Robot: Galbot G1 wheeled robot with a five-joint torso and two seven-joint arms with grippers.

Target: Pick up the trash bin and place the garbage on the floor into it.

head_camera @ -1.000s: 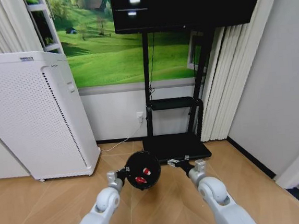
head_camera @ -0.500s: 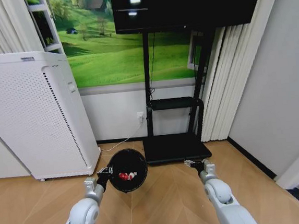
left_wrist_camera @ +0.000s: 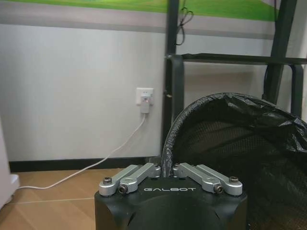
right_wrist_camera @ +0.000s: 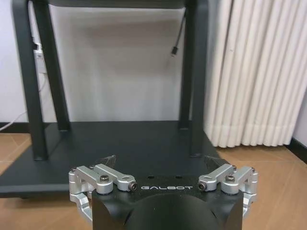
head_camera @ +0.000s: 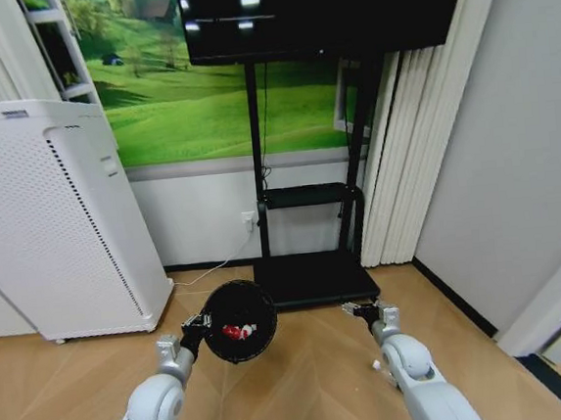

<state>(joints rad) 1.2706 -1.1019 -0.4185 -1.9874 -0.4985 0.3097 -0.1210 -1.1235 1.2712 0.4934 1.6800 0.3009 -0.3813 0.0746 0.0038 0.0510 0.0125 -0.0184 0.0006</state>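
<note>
Above parquet floor [head_camera: 306, 385], left tool [head_camera: 196, 325] clamps round mesh trash bin [head_camera: 239, 321].

Trash bin [head_camera: 239, 321]: small, round, black mesh, lined with a black bag whose edge folds over the rim. Held off the floor [head_camera: 306, 385] at its rim by the left hand [head_camera: 198, 324], tipped so the open mouth faces the head camera. In the left wrist view the rim sits between the closed fingers [left_wrist_camera: 139, 173]. Garbage [head_camera: 236, 330]: red-and-white wrapper lumps lie inside, at the bottom. Floor: light tan herringbone wood.
</note>
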